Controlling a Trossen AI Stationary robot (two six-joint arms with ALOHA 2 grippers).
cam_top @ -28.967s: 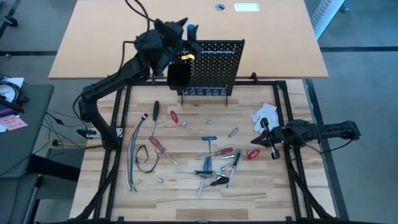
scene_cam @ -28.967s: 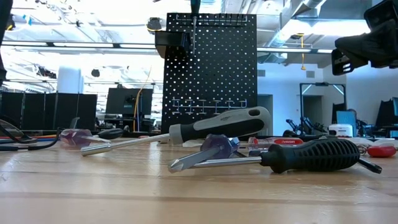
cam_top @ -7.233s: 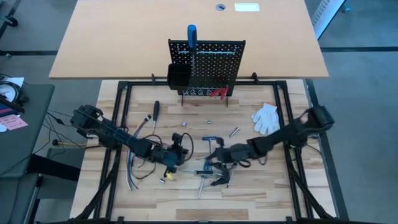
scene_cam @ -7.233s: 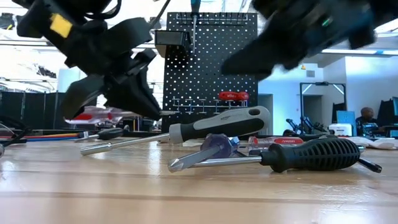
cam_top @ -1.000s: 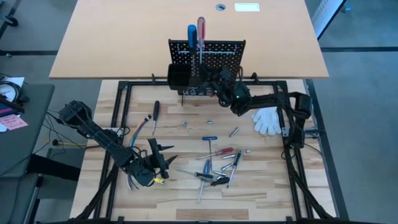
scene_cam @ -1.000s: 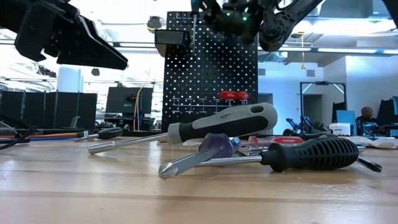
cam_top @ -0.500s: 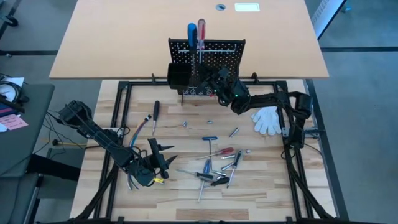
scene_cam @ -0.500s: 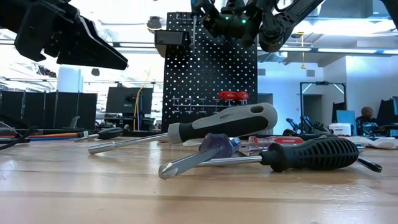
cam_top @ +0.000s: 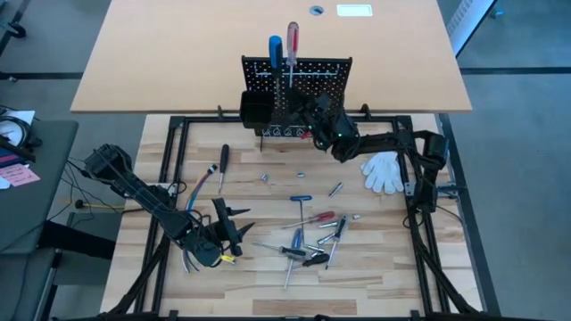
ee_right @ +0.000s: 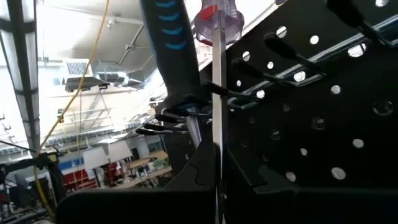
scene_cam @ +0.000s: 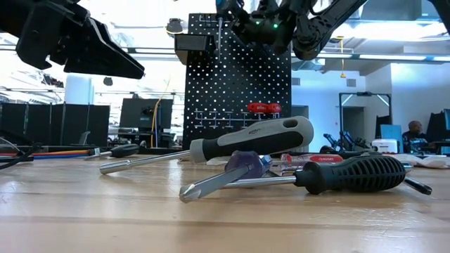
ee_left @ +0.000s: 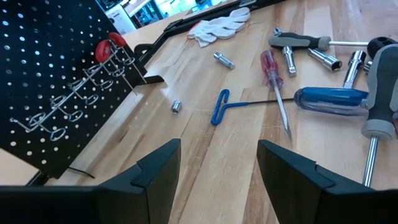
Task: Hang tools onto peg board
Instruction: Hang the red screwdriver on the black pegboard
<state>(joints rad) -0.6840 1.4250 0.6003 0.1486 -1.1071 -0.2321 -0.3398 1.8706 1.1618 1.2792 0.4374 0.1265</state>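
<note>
On the peg board point(cam_top: 308, 76) hang two screwdrivers and two red carabiners point(scene_cam: 261, 107); the right pincer point(cam_top: 314, 114) pinches the red-handled screwdriver point(cam_top: 292, 37), the left pincer point(cam_top: 234, 225) hovers spread, and many tools point(cam_top: 308, 241) lie on the bench point(cam_top: 375, 267).

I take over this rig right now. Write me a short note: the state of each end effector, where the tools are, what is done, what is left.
Right end effector: at the peg board, shut on the shaft of the red-handled screwdriver, which stands in the top rail.
Left end effector: open, empty, above the near-left table.
Done: blue-handled screwdriver on the rail; two red carabiners on the lower hooks.
Left: release the red screwdriver. On the table remain the black screwdriver, the blue T-handle key, small silver bits and the tool pile.
</note>
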